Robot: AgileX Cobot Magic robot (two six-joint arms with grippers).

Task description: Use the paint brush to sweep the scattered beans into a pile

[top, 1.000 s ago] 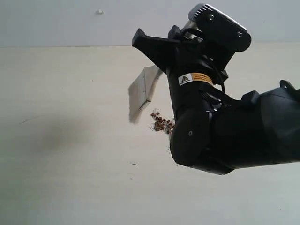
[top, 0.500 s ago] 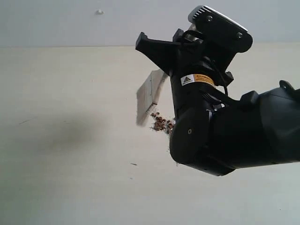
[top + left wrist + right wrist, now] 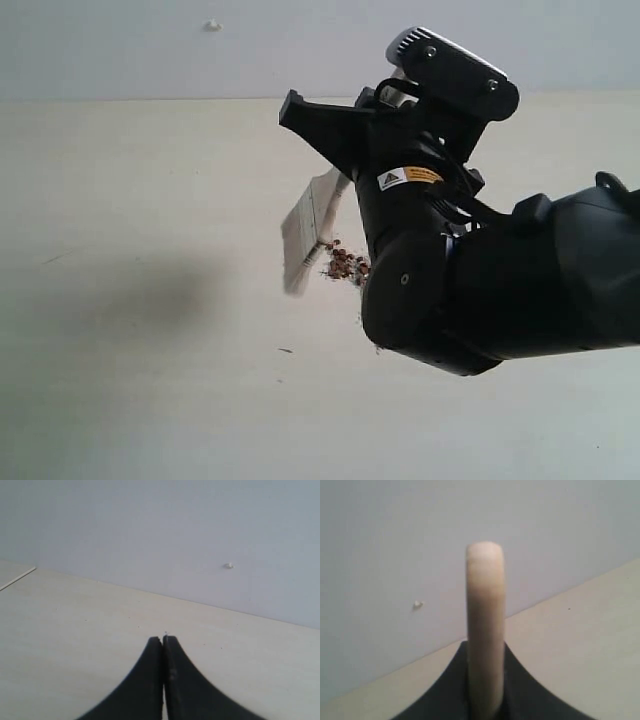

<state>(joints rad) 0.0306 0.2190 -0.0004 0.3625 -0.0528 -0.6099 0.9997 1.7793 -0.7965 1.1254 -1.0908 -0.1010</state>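
The paint brush [image 3: 303, 232] hangs tilted, its pale bristles pointing down just left of the pile [image 3: 346, 264]. The pile is a small mound of brown beans with whitish crumbs, and its right side is hidden behind the black right arm. Whether the bristle tips touch the table cannot be told. My right gripper [image 3: 352, 138] is shut on the brush's handle. In the right wrist view the light wooden handle [image 3: 484, 605] stands up between the jaws of that gripper [image 3: 485, 652]. My left gripper [image 3: 163, 640] shows only in the left wrist view, shut and empty above bare table.
The pale table [image 3: 140, 300] meets a grey-white wall [image 3: 150, 50] at the back. A small nub [image 3: 211, 25] sticks out of the wall. A dark speck [image 3: 285, 350] lies in front of the pile. The bulky right arm [image 3: 480, 290] fills the right side.
The brush head swung right toward the pile, then came back slightly left and lower. The right gripper shifted a little with it. The left gripper stayed shut.
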